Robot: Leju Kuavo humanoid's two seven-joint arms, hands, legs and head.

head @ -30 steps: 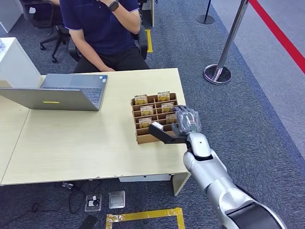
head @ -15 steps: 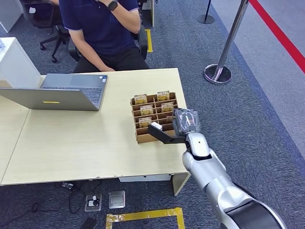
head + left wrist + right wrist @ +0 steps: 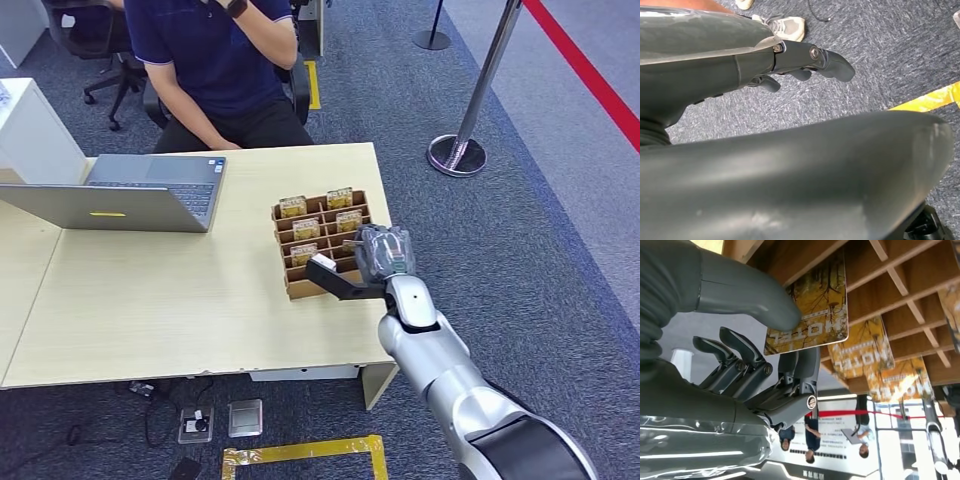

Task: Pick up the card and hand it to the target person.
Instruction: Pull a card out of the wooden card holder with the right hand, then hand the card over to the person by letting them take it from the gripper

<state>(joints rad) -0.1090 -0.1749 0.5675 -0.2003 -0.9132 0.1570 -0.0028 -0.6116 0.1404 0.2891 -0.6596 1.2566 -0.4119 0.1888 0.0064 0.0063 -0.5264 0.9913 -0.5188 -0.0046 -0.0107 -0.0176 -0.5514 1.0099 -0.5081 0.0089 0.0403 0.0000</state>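
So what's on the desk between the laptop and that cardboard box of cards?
Nothing: in the head view, bare table separates the laptop from the cardboard box.

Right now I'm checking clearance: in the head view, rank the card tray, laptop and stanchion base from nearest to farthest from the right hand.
1. Card tray, under the right hand.
2. Stanchion base, on the floor beyond the table.
3. Laptop, at the table's far left.

"HOTEL", upside down, on the yellow card [image 3: 811, 310] and neighbouring cards [image 3: 860, 350]
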